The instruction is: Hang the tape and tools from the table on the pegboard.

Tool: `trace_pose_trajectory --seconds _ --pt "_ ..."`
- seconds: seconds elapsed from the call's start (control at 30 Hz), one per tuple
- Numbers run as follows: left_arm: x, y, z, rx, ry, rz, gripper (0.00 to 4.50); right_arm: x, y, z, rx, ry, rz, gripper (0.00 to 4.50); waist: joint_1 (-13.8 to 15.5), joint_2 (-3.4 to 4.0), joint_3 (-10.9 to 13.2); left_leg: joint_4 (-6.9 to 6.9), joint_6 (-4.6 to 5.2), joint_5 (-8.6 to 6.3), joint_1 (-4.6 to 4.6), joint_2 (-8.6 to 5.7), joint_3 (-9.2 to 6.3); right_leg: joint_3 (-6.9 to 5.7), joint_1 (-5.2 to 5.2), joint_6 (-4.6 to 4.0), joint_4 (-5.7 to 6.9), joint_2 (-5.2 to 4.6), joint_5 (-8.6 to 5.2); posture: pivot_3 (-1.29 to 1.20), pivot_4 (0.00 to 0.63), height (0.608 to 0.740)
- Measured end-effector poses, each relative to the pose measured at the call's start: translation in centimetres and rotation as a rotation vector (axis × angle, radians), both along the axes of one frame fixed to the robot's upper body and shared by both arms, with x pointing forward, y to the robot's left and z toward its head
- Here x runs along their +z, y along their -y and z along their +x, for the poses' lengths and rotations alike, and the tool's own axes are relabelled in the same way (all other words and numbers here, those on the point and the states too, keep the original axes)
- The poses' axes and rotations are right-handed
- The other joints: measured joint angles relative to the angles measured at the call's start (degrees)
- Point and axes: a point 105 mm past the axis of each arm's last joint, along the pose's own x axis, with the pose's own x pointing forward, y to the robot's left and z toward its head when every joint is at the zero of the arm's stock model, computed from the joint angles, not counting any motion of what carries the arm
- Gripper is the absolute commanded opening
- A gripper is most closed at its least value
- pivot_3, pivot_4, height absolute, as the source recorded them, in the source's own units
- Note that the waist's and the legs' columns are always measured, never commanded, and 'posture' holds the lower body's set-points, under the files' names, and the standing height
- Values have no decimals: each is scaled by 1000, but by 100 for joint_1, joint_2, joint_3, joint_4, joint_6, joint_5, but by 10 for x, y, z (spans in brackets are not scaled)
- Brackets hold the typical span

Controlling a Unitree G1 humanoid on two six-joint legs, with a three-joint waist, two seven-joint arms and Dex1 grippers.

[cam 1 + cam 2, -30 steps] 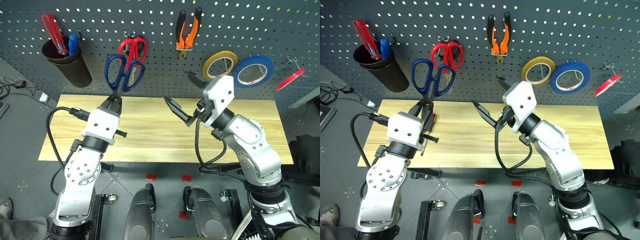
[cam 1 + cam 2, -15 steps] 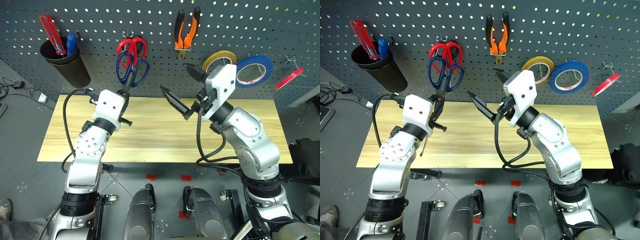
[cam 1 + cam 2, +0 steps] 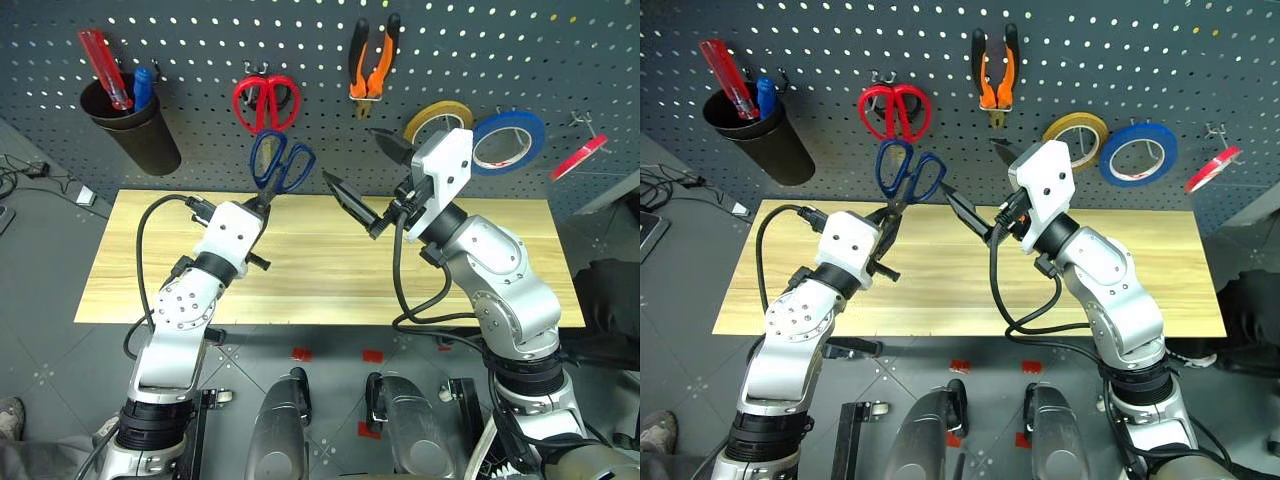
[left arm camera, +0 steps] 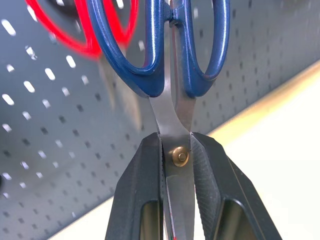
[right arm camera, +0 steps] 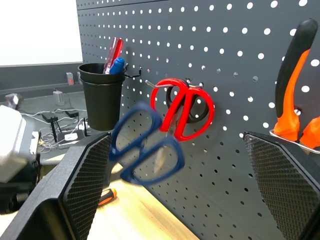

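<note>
Pegboard (image 3: 200, 40): a big dark grey panel full of small holes, standing behind the tabletop.
Tabletop (image 3: 320, 270): a long light wooden top with grain; most of its surface is bare.
Black cup (image 3: 135, 125): it hangs on the pegboard at the robot's left; a red-handled screwdriver (image 3: 106, 68) and a blue pen stand in it.
Blue tape roll (image 3: 508, 141): it hangs on the pegboard at the right, just beside the yellow tape roll (image 3: 440, 124).
Red tape (image 3: 580, 157): a thin ring on a hook at the far right of the pegboard, seen almost from its edge.
Pliers (image 3: 374, 65): orange and black handles, hanging on the pegboard above the middle, jaws pointing down.
Red scissors (image 3: 266, 102): they hang on a hook on the pegboard, handles up.
Blue scissors (image 3: 280, 165): held up in front of the pegboard, handles on top, just below and to the right of the red scissors; not on a hook.
Left gripper (image 4: 175, 155): its two fingers are clamped on the blades of the blue scissors, at the rivet.
Right gripper (image 3: 365, 175): its fingers stand wide apart and hold nothing; it is near the blue scissors, in front of the pegboard.
Screwdriver (image 5: 106, 196): only its black and orange handle end shows in the right wrist view, lying on the tabletop near the pegboard.
</note>
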Motion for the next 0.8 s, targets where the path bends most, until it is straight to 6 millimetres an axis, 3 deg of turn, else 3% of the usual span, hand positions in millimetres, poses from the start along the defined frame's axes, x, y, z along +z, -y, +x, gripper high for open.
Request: trace_pose_trajectory --seconds 0.27,0.8 --pt "31 -2 4 17 95 -32 519 1 0 0 2 2 2 4500 15 0 0 0 0 1 0 1 2 1 -1 -2 1 1 1 -123 311 740" --pt "24 -17 32 95 10 -117 519 12 -2 0 11 24 20 4500 18 0 0 2 1 1 0 0 2 -1 -1 -2 1 2 1 -125 312 740"
